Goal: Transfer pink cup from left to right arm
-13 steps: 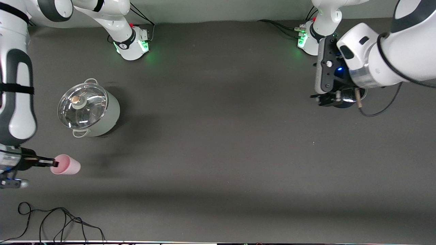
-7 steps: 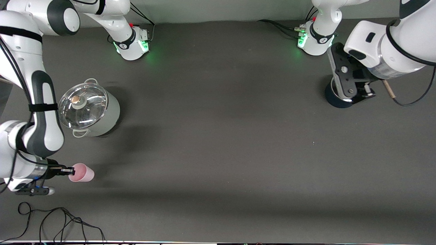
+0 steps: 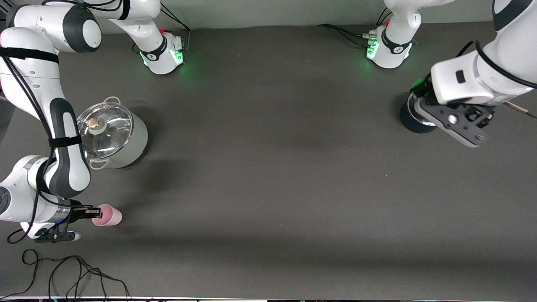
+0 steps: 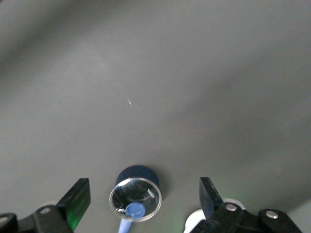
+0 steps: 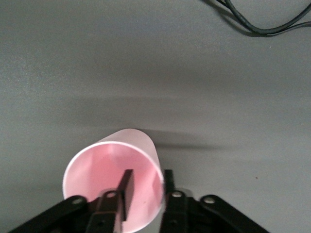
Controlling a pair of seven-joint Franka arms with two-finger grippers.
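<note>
Pink cup [image 3: 108, 215] just let go at its rim by right gripper [image 3: 93, 214], jaws opening around the wall, one inside and one outside, low near the worktop [image 3: 268, 167] corner at the right arm's end, nearest the front camera. Left gripper [image 4: 145, 194] over a dark blue lidded pot [image 3: 416, 118] at the left arm's end, jaws spread, holding nothing.

The pink cup [image 5: 112, 183] looks like smooth, thin plastic with a soft satin sheen. The table [image 3: 268, 167] wears a matt dark grey cloth-like cover. The pot [image 3: 121, 140] has a dull pale enamelled-looking body under a glossy glass lid [image 3: 103, 130] with a brassy knob. The robot arms [image 3: 63, 159] are shiny white plastic with black joints. The cables [image 3: 75, 272] look rubbery.
</note>
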